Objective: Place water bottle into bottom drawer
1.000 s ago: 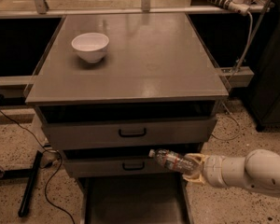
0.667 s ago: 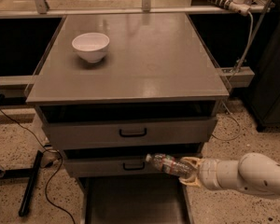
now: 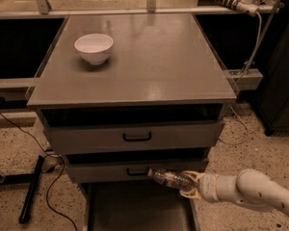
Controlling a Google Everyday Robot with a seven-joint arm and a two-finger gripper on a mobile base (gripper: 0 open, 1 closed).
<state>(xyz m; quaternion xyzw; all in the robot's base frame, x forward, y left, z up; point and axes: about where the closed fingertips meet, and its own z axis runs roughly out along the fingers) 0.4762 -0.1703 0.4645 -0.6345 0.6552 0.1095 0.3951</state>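
Water bottle (image 3: 169,178) near-level, cap leftward, in gripper (image 3: 189,185) fingers' pinch over bottom drawer (image 3: 135,210).

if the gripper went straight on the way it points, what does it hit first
The gripper, low right, gripping the water bottle, points left. The cap would likely meet the middle drawer front near its handle, depth unclear; the open bottom drawer lies below.

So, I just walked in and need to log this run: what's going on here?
The robot's gripper, reaching in from the right, is shut on the water bottle, holding it sideways above the pulled-out bottom drawer. The bottle is not in the drawer yet. A white bowl sits on the cabinet top.
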